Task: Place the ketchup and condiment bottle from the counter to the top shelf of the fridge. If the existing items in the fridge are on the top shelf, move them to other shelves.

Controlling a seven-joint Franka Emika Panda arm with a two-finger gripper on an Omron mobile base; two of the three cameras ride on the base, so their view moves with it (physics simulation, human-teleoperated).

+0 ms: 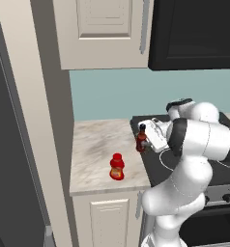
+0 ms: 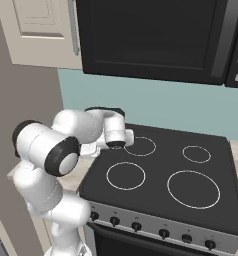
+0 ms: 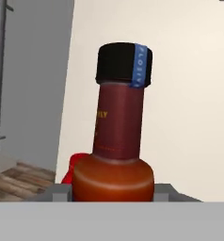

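Kitchen w/ teal backsplash and cream cabinets, a black stovetop [image 2: 161, 175] sitting right next to the pale marbled table [image 1: 95, 149]. The gripper [image 1: 147, 140] is reaching sideways at the table/stove seam and it's clamping the condiment bottle [image 1: 141, 139], jaws narrowed onto the bottle's body. In the hand view the bottle [image 3: 115, 155] is filling the middle, black cap up top, standing upright btw, with the gripper's fingertips hugging the wide lower part on both sides.

The ketchup [image 1: 117, 167] is sitting on the table out beyond the gripper, nearer the front edge, well apart from the bottle in hand; a bit of red is peeking behind the bottle in hand view.

Handling-wise, imo the condiment bottle is looking rigid and smooth, prob slippery, tall and slim so top-heavy-ish. Gripping the fat lower body seems right, the neck would be sketchy. Ketchup is squat, likely squishy plastic, so grab it mid-body around the label.
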